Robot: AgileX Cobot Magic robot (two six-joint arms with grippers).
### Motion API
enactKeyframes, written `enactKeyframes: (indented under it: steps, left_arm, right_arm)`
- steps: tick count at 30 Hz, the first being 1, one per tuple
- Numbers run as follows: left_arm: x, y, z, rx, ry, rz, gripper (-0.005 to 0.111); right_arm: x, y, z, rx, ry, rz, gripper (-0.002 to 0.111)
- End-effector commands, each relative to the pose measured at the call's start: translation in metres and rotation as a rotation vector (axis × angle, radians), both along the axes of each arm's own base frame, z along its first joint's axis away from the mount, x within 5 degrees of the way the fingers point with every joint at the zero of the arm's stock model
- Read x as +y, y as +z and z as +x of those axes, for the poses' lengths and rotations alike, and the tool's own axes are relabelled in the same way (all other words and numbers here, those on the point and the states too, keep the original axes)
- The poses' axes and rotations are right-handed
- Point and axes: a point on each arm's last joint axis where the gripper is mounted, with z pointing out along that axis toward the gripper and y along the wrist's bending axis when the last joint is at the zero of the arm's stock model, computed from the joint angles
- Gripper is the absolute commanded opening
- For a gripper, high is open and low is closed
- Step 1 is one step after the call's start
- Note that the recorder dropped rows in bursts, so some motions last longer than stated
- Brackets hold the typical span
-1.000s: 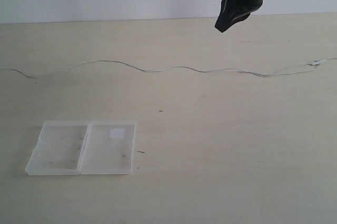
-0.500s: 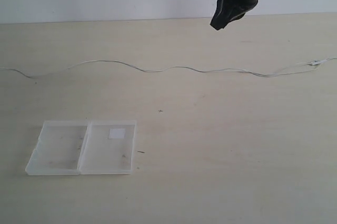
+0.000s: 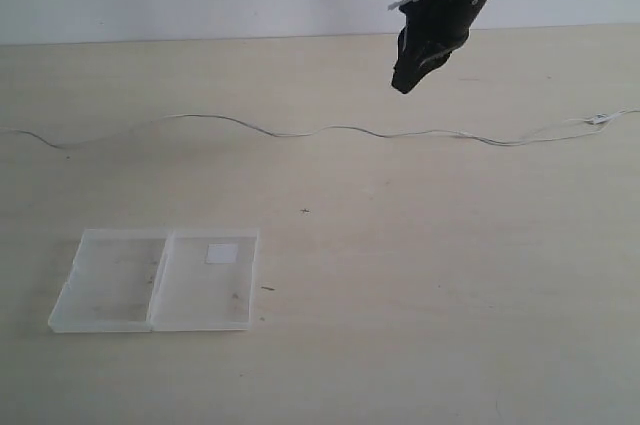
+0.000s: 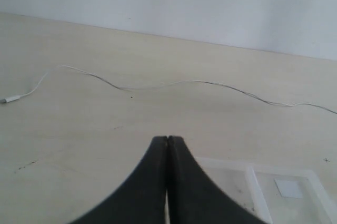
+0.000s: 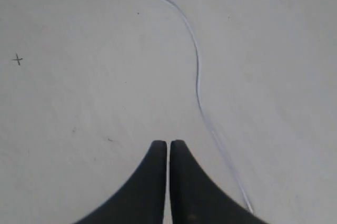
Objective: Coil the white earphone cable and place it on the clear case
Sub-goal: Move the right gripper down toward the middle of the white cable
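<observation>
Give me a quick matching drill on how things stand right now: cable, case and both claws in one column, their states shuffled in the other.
Column one
1. white earphone cable
2. clear case
3. left claw
4. right claw

Column two
A. shut, the cable running close past its tips in its wrist view
B. lying open, halves side by side
C. shut, the case showing beside it in its wrist view
D. stretched out across the table, uncoiled

Pairs: 1-D, 2-B, 3-C, 4-A

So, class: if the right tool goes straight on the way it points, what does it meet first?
The right tool would probably land on the table, just beside the white earphone cable; depth is unclear.
</observation>
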Motion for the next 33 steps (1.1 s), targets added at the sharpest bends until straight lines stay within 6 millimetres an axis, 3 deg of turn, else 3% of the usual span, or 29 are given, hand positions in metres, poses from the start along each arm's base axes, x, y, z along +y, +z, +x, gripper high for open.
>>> enactKeyframes:
  steps: [1,6,10,15,22,26,29,31,33]
  left_arm:
    - [0.000,0.003,0.000,-0.023,0.006,-0.012,0.000]
    - [0.000,0.003,0.000,-0.023,0.006,-0.012,0.000]
    - [0.000,0.003,0.000,-0.023,0.006,-0.012,0.000]
    - [0.000,0.003,0.000,-0.023,0.006,-0.012,0.000]
    - [0.000,0.003,0.000,-0.023,0.006,-0.012,0.000]
    - [0.000,0.003,0.000,-0.023,0.006,-0.012,0.000]
    - [0.000,0.003,0.000,-0.023,0.006,-0.012,0.000]
    - [0.000,0.003,0.000,-0.023,0.006,-0.012,0.000]
    - [0.000,0.003,0.000,-0.023,0.006,-0.012,0.000]
  right_arm:
    - [0.024,-0.013,-0.004,-0.012,0.066,-0.054,0.015]
    - [0.059,-0.023,-0.009,-0.119,0.163,-0.131,0.021]
    - [0.067,-0.032,-0.008,-0.163,0.167,-0.200,0.021]
    - [0.063,-0.037,-0.008,-0.121,0.055,-0.236,0.028]
    - [0.054,-0.015,-0.010,-0.145,-0.046,-0.327,0.028]
    - [0.037,-0.007,-0.004,-0.089,-0.344,-0.269,0.028]
    - [0.021,0.001,0.001,-0.057,-0.403,-0.199,0.017]
    - [0.015,0.006,0.000,-0.053,-0.345,-0.196,0.004]
    - [0.012,0.007,-0.003,-0.036,-0.230,-0.222,0.000]
